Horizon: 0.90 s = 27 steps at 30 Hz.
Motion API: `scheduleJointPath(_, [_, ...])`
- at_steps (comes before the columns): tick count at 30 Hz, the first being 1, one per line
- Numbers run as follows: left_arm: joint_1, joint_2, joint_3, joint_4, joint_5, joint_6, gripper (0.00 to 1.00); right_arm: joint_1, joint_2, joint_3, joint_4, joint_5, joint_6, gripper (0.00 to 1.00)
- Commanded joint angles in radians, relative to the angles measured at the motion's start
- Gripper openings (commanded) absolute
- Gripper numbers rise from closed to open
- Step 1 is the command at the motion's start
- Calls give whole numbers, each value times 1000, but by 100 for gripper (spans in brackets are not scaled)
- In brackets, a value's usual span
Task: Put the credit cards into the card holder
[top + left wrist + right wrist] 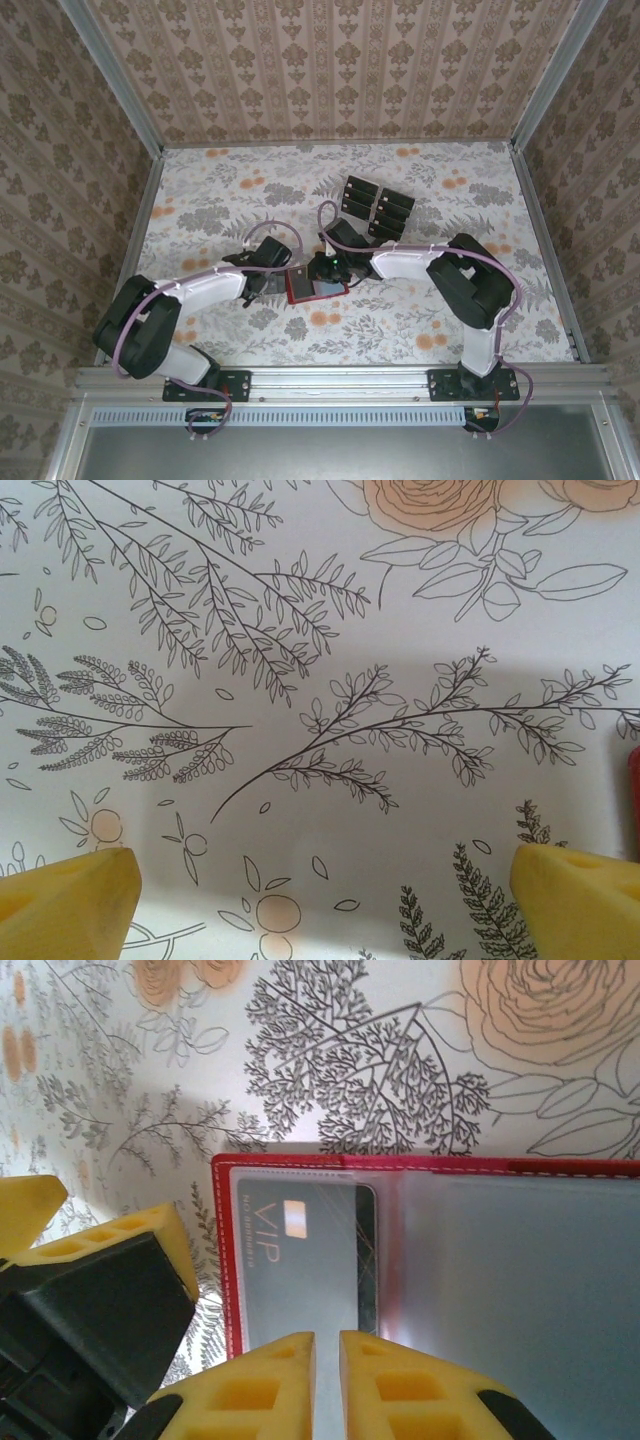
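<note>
1. Left fingers (272,283) of mine, seen from above, sit low on the tabletop (220,200), just left of the red holder (300,292). The holder lies open near the middle. My right fingers (324,269) are over the holder's far edge. Black cards (376,205) lie in a cluster farther back, well apart from the holder.
2. From my left wrist, both yellow tips stand spread wide over the floral tabletop. A sliver of the holder's red edge shows at the right border.
3. From my right wrist, my right fingers are all but pressed together, with a thin slit between them, above the open holder. Whether they pinch anything thin I cannot tell. A black card (300,1260) marked VIP sits inside the holder's left clear pocket. The sleeve (520,1270) to its right looks cloudy. One left finger (120,1235) stands just beside the holder's left edge.
</note>
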<state>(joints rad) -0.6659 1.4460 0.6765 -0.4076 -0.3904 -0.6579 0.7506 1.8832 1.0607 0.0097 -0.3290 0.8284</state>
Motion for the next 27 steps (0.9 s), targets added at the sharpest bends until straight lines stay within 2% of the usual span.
scheduleJointPath(1, [3,16,-9,9,3,6,100,0,23,-2,-14,-2,-15,14])
scheduleJointPath(22, [2,34,-14,41,22,8,100,40,56,13,24,-44,28,14])
scheduleJointPath(27, [2,27,-13,36,21,7,100,39,16,13,18,-37,23,15])
